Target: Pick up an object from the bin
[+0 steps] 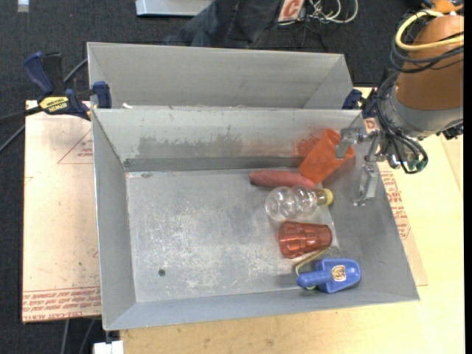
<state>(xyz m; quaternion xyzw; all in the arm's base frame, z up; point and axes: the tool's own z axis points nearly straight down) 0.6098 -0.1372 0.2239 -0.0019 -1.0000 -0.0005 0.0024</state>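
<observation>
My gripper (355,169) hangs over the bin's right wall, its fingers apart and nothing between them. One fingertip (344,150) is close beside an orange plastic piece (321,158) that leans against the back right of the bin. Left of that piece a dark red sausage-shaped thing (280,179) lies on the floor. Just below it is a clear bulb (291,201) with a yellowish base. A red ribbed cup (304,239) lies on its side further forward.
A blue toy with yellow parts (330,275) sits at the front right corner. All the things are grouped in the bin's right half. The arm with its orange cover and cables stands over the right rim.
</observation>
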